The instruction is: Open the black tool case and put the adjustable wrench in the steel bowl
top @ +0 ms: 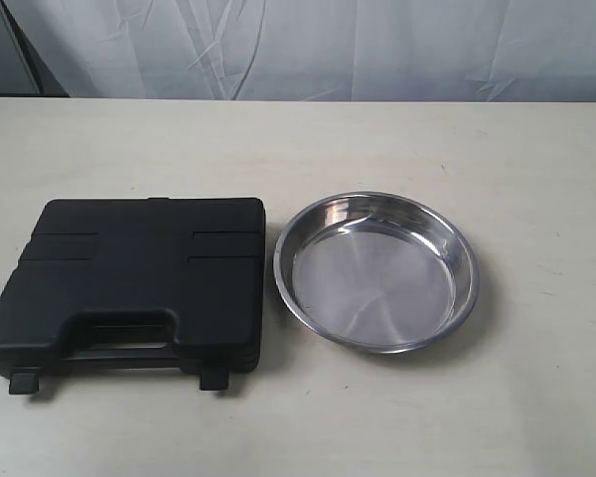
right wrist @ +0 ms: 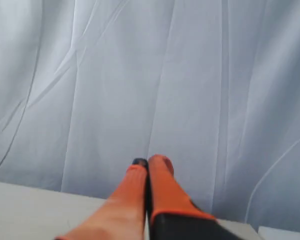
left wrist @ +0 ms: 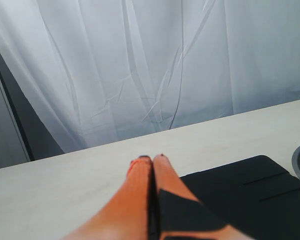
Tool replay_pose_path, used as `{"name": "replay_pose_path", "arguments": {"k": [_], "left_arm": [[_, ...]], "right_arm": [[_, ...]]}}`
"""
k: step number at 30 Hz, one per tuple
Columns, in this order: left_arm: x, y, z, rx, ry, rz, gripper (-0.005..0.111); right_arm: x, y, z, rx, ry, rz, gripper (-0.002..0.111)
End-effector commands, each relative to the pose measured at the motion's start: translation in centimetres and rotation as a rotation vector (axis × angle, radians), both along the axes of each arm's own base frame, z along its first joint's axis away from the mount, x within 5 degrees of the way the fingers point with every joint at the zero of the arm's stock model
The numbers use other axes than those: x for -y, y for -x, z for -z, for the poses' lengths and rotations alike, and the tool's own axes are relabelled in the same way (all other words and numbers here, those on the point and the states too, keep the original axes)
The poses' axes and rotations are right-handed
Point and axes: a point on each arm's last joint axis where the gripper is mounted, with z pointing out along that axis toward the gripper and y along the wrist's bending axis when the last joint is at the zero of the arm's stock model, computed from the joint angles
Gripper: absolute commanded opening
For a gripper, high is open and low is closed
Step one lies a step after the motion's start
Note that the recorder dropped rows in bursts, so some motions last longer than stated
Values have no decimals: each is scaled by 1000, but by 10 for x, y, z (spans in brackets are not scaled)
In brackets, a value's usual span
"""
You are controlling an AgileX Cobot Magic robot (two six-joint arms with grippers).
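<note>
Two latches [top: 215,379] sit at the near edge of the closed black case [top: 129,278] — better to release both before lifting the lid. The wrench is not visible, probably inside. Just beside lies the empty steel bowl [top: 377,278]. The left gripper [left wrist: 152,159] and right gripper [right wrist: 147,162] are clenched on nothing.

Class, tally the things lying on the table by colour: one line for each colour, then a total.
Black: 1, the black tool case
Silver: 1, the steel bowl
Total: 2
</note>
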Motion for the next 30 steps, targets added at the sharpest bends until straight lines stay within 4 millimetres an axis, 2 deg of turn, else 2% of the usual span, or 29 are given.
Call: {"name": "replay_pose_path", "arguments": {"k": [1, 4, 6, 8, 10, 12, 14, 18, 24, 27, 30], "left_arm": [[0, 0, 0, 3, 0, 6, 0], [0, 0, 0, 3, 0, 6, 0], [0, 0, 0, 3, 0, 6, 0], [0, 0, 0, 3, 0, 6, 0], [0, 0, 0, 3, 0, 6, 0], [0, 0, 0, 3, 0, 6, 0], [0, 0, 0, 3, 0, 6, 0], [0, 0, 0, 3, 0, 6, 0], [0, 0, 0, 3, 0, 6, 0], [0, 0, 0, 3, 0, 6, 0], [0, 0, 0, 3, 0, 6, 0]], "right_arm": [[0, 3, -7, 88, -9, 0, -1], [1, 6, -15, 186, -118, -29, -1], [3, 10, -24, 291, -323, -94, -1], [6, 16, -33, 420, -629, -224, -1], [10, 21, -39, 509, -861, -337, -1], [16, 22, -39, 546, -950, -318, -1], [19, 18, -34, 505, -1043, -292, -1], [19, 17, -45, 483, -1027, -272, -1], [19, 14, -89, 511, -748, -147, -1], [17, 4, -114, 473, -663, -115, -1], [9, -21, -132, 326, -569, -129, -1]]}}
